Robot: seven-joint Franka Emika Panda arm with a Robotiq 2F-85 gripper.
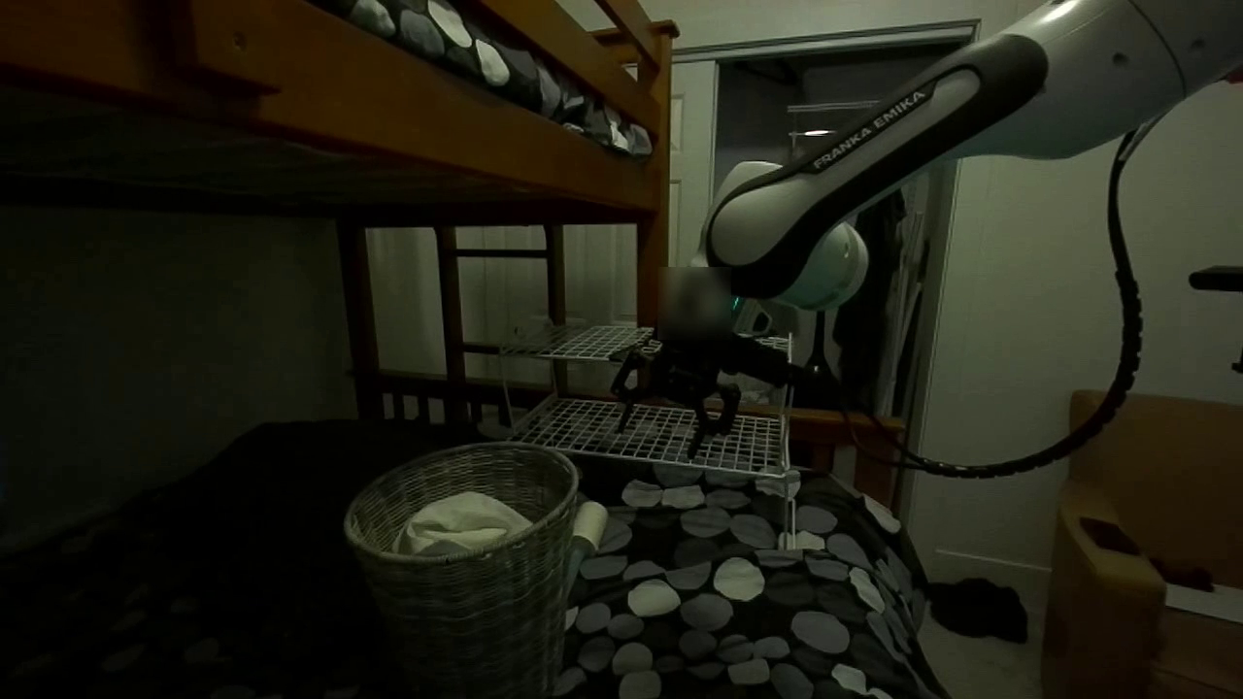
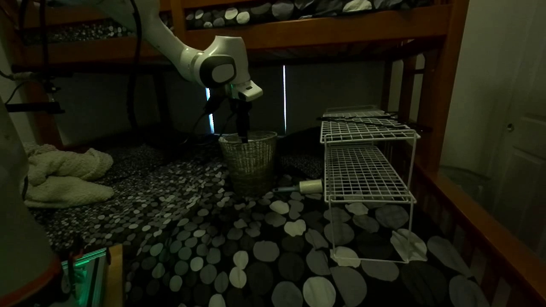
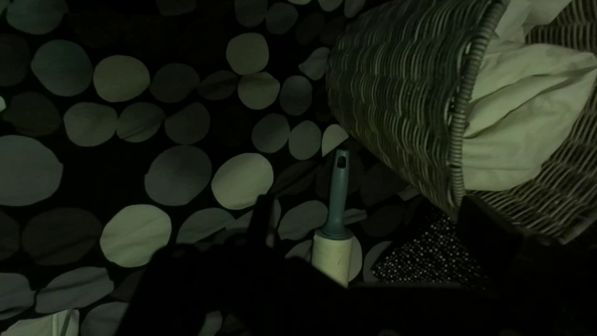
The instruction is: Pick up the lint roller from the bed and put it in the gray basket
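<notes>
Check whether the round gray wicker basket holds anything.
Not empty: crumpled pale cloth shows inside the basket in the wrist view; what lies beneath is hidden.

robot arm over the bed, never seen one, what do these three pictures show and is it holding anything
The machine is a robot arm; its end effector, the part that grips, is open and holds nothing. Both exterior views come from cameras standing apart from it. The wrist view, looking down, comes from a camera on the arm itself. On the bed, a lint roller lies beside a gray woven basket with pale cloth inside. A white wire rack stands there too, and an exterior view shows a rumpled pale blanket.
</notes>
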